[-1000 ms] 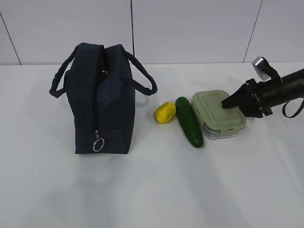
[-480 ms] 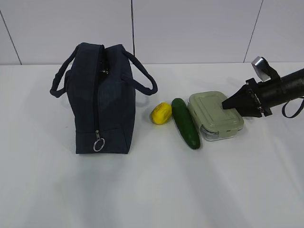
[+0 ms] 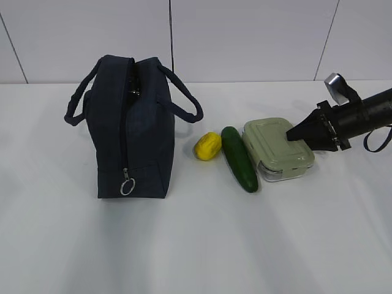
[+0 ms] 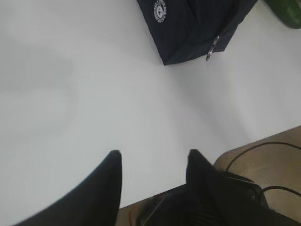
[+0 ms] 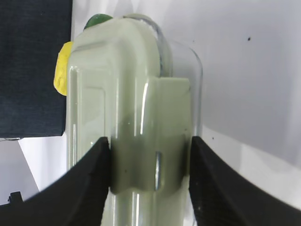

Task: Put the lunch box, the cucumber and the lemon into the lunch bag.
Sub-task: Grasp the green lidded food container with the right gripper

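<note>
Toward the desk's [image 3: 202, 245] left side the bag [image 3: 130, 131] is stood upright, well back from the front edge, with its top seemingly unzipped, though that cannot be confirmed; the left gripper [image 4: 153, 162] is held with jaws apart over bare desk near the front edge. Right of the bag, the lemon [image 3: 208, 146], cucumber [image 3: 239, 158] and box [image 3: 278, 149] are lined up side by side. The box's right end is straddled by the right gripper [image 5: 150, 155], whose fingers appear pressed against the clip tab, so a firm, centred, level grip is advised before lifting.
</note>
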Robot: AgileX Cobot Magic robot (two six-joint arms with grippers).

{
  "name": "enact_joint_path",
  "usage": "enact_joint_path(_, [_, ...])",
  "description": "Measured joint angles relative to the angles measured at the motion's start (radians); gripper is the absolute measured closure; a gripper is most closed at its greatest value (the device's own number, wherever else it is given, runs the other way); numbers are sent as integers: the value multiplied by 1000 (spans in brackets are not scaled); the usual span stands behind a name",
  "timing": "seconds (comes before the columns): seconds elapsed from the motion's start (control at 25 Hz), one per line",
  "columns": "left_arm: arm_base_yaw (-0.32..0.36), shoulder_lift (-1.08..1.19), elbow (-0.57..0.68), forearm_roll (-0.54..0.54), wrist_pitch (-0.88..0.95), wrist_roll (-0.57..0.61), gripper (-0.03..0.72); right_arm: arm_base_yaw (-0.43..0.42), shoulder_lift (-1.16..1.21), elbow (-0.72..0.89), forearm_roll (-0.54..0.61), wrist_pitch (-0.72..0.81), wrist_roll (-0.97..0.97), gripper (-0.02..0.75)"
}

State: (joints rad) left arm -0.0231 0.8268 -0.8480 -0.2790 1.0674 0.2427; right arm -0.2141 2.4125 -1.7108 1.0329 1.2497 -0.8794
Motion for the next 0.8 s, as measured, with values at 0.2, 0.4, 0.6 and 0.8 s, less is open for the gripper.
enact_joint_path(0.2, [-2,282,-129,-139,-4,56,295,0,0,0,0,2,0,357])
enact_joint_path(0.4, [-60,529,-301,-220,-38,109,285,0,0,0,0,2,0,357])
enact_joint_path(0.6, [-144,735,-493,-220,-51,111,284,0,0,0,0,2,0,357])
enact_joint_path(0.8, [-159,889,-629,-221,-51,109,284,2,0,0,0,4,0,357])
